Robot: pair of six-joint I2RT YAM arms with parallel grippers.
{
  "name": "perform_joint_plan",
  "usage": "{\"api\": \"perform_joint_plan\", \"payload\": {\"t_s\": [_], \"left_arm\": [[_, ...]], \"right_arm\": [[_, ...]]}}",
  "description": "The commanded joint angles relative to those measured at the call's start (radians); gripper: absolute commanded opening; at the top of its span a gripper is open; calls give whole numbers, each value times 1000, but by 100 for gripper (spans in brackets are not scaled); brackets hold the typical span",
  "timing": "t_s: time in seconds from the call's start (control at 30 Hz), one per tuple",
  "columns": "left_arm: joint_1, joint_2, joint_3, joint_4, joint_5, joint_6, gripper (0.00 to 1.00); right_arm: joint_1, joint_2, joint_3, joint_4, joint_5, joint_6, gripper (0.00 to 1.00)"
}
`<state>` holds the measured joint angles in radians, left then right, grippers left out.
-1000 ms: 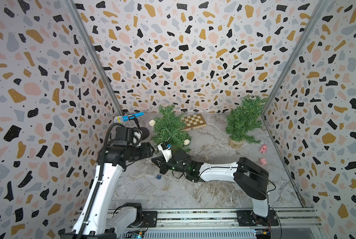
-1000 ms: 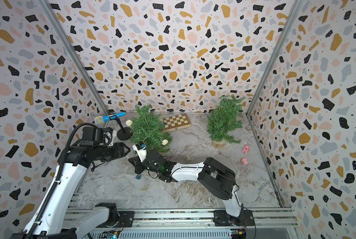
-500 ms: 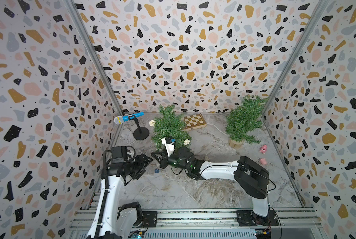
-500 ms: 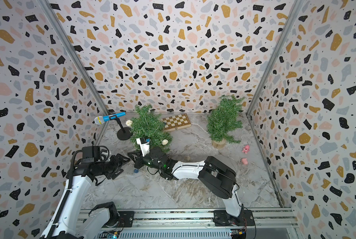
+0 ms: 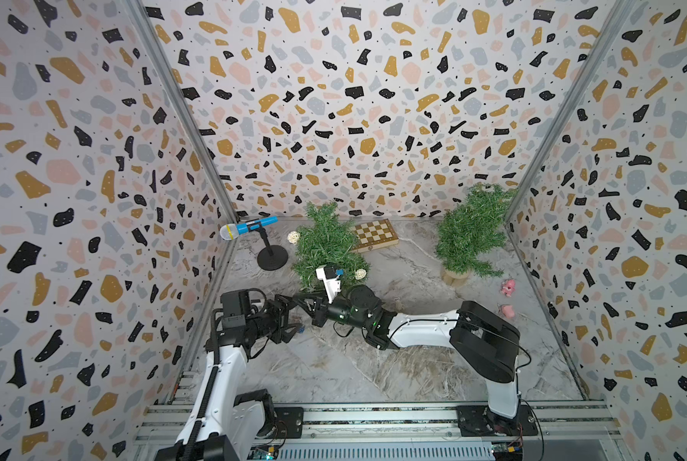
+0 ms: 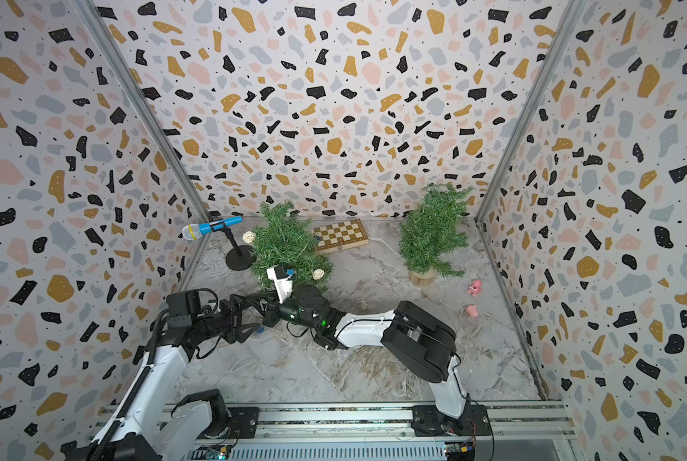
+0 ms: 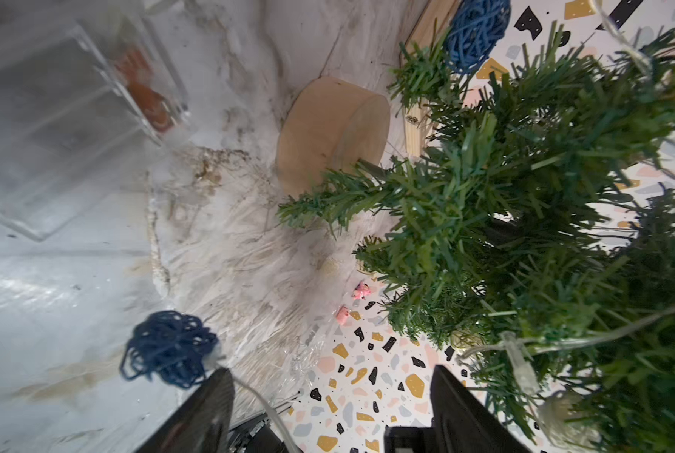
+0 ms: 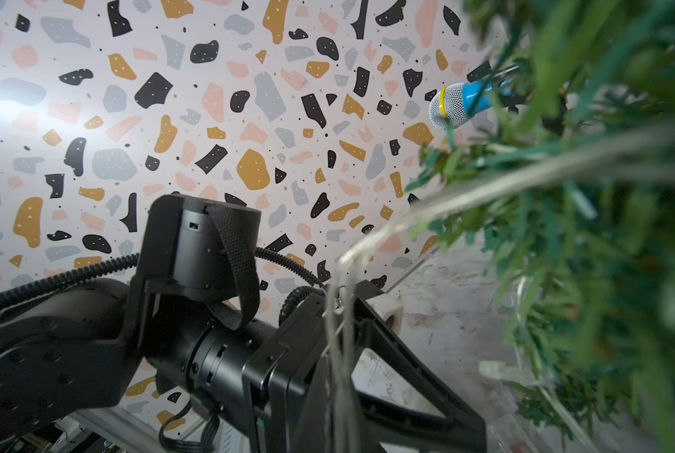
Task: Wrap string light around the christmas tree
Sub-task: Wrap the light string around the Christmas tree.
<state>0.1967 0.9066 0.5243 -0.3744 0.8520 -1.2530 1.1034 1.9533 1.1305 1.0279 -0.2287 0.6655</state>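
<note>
Marbled table (image 5: 333, 371) bears microphone (image 5: 246, 229) beside the christmas tree (image 5: 325, 247), chessboard (image 5: 375, 235) behind it

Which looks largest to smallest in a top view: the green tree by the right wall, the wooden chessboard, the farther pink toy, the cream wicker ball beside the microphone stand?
1. Green tree by the right wall
2. Wooden chessboard
3. Farther pink toy and cream wicker ball: too alike to rank.

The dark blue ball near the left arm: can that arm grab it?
Probably yes: the open left tool sits right beside the blue ball, with only the thin string light running between.
</note>
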Motion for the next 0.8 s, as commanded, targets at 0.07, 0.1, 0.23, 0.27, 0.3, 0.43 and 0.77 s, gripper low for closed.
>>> {"api": "perform_joint_plan", "payload": {"t_s": [0.07, 0.1, 0.23, 0.27, 0.3, 0.43, 0.77], "left_arm": [[37, 4, 30, -129, -60, 72, 77], [44, -3, 55, -185, -103, 126, 77], [47, -16, 213, -421, -308, 338, 80], [47, -6, 225, -432, -287, 342, 80], [47, 4, 215, -422, -231, 311, 80], [19, 10, 26, -157, -2, -14, 80], [19, 42, -19, -65, 13, -88, 82]], "right_arm": [[-5, 0, -51, 143, -29, -80, 0], [-4, -3, -47, 125, -31, -100, 0], [-1, 2, -34, 103, -24, -143, 0], [2, 6, -32, 103, -19, -153, 0], [6, 10, -31, 107, -13, -171, 0], [36, 25, -57, 206, 28, -276, 0], [40, 40, -95, 293, 30, -395, 0]]}}
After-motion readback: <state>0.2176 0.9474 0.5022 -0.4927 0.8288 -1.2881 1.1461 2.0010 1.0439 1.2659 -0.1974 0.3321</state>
